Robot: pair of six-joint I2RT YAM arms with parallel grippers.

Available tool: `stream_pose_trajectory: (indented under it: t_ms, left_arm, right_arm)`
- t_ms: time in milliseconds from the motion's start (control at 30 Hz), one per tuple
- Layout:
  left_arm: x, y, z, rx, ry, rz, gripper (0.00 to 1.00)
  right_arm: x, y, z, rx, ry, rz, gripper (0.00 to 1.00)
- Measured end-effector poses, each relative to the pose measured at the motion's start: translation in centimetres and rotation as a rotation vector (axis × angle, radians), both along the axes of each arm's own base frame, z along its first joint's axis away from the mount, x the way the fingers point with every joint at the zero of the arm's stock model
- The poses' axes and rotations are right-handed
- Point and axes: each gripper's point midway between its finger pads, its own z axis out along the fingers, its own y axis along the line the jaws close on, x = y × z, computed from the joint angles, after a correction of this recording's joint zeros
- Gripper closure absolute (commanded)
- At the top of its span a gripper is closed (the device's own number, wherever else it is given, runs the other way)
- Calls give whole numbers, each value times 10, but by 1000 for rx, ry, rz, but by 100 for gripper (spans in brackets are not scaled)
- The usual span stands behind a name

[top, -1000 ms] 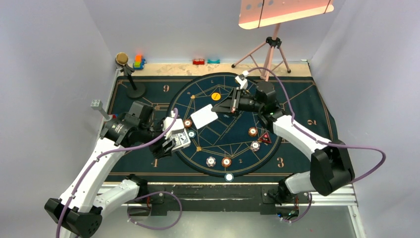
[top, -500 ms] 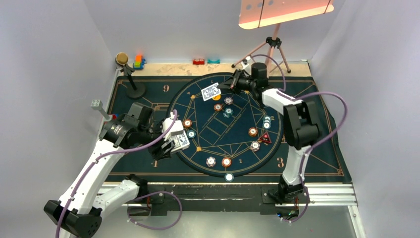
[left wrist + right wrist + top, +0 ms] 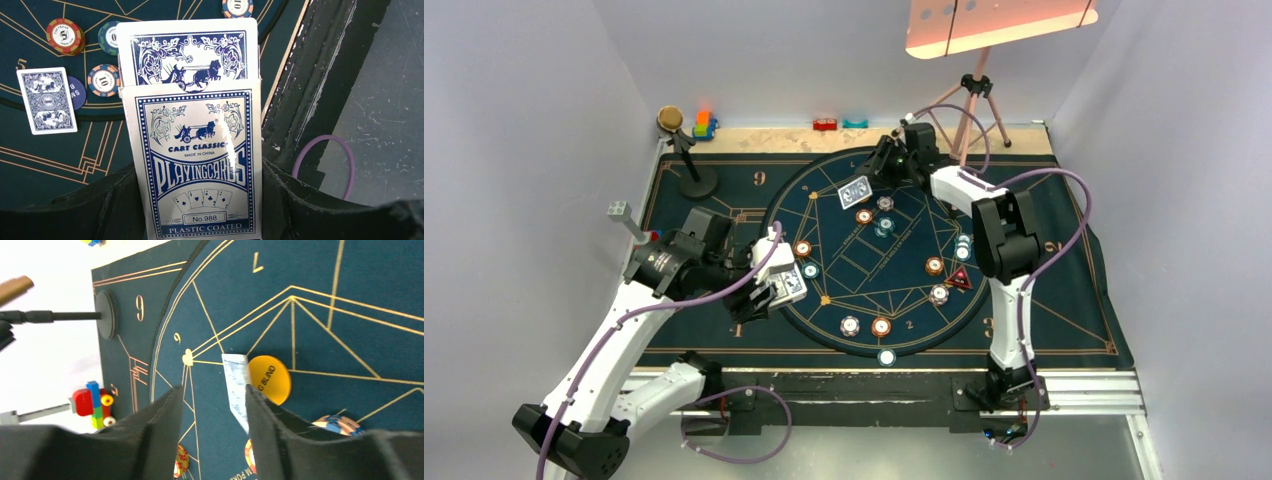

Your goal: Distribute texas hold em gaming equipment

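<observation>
Setting: dark blue mat (image 3: 1044, 200) with gold lines, on a table walled in by pale panels; a tripod (image 3: 969, 100) stands at the far edge.
Right claw: right gripper (image 3: 212, 396) reaches to the far side of the ring. Its jaws are parted wider than anything between them, so it is open and not clamping.
In its gap: one playing card (image 3: 235, 385), seen edge-on and tilted, close against one finger; I cannot tell whether it touches that finger.
Just beside: orange big-blind disc (image 3: 270, 379), its edge overlapped by the card in the wrist view.
Left claw: left gripper (image 3: 200, 192) is closed on the card box (image 3: 197, 150) at the left of the ring. A top card (image 3: 190, 55) stands proud of the open end.
Around it: a dealt card (image 3: 46, 100) lies face down on the mat, with chips (image 3: 103, 80) next to it.
Further out: more chips are spread round the ring, with the red triangular token (image 3: 960, 279) at its right. Toy blocks (image 3: 703, 124) sit off the mat at the far left corner.
Step, as I judge it: letting the card go at the far seat.
Doing it well: widen the jaws fully before any retreat, then back away along the fingers' own line so no finger drags the card. Let it settle flat, back up, beside the disc rather than hiding it. Hold the box level so the next card is easy to pinch.
</observation>
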Motion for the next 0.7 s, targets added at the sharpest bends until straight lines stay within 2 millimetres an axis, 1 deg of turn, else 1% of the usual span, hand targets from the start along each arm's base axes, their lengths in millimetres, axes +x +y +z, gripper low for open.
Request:
stream_pose_trajectory:
  t_ms: [67,133,200,300,333,433,500,533,600,700]
  left_arm:
    - [0,0,0,0,0,0,100]
    - [0,0,0,0,1,0,100]
    - [0,0,0,-1,2,-1,100]
    - [0,-1,0,-3,2,-2,100]
    - [0,-1,0,-4,2,-2,100]
    - [0,-1,0,-6,2,-3,100]
    - [0,-1,1,-7,-1,-3,100]
    - [0,-1,1,-8,-1,-3,100]
    - [0,-1,1,-8,-2,-3,100]
    - [1,-2,1,-9,-5,-3,100]
  right_arm:
    - [-1,5,9,-38,-25,0,33]
    - [-9,7,14,-82,-24,-1,22]
    - [-19,8,26,-127,-35,-3,16]
    - [-40,8,59,-170,-86,5,13]
    - [-49,9,73,-168,-112,15,12]
    - [-91,13,121,-105,-195,73,10]
    - [-125,18,143,-39,-237,131,9]
    - [-143,22,149,-17,-248,166,9]
    - [-174,30,150,4,-246,229,8]
    - [-225,57,139,24,-215,358,7]
